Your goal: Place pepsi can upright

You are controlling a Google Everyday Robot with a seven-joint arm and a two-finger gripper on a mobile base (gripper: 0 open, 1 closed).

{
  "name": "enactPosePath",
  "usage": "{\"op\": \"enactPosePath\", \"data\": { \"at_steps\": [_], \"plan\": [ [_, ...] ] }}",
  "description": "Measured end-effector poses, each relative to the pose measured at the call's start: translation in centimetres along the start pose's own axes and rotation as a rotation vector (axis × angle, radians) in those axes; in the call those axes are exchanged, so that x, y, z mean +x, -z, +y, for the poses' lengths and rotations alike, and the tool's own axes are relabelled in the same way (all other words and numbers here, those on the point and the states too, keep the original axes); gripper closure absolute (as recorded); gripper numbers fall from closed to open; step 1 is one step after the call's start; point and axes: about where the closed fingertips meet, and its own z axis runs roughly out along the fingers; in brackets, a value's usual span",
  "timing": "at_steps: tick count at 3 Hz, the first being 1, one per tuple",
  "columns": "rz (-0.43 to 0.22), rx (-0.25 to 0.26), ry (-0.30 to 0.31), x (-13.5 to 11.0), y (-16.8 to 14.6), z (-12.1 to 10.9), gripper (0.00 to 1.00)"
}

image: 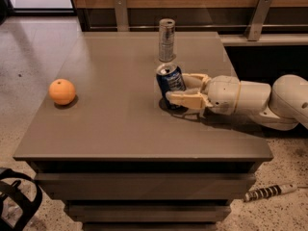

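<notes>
The pepsi can (169, 82), short and dark blue with a silver top, stands nearly upright on the grey table (115, 124), right of centre, leaning slightly. My gripper (177, 87) reaches in from the right, its cream fingers (185, 98) on either side of the can's lower body, shut on it. The can's base is at or just above the tabletop; part of it is hidden by the near finger.
A taller, slimmer silver can (166, 40) stands upright just behind the pepsi can. An orange (62, 91) lies at the table's left side. A wooden wall with metal brackets (121, 11) runs behind the table. A cable end (267, 192) lies on the floor at the right.
</notes>
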Motion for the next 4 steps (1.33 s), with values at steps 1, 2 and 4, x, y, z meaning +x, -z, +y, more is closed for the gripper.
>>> {"op": "enactPosePath", "data": {
  "at_steps": [1, 2, 4],
  "plan": [
    [0.005, 0.008, -0.011, 0.37, 0.01, 0.09, 1.00],
    [0.005, 0.008, -0.011, 0.20, 0.02, 0.08, 1.00],
    [0.005, 0.005, -0.011, 0.14, -0.12, 0.16, 0.59]
  ]
}}
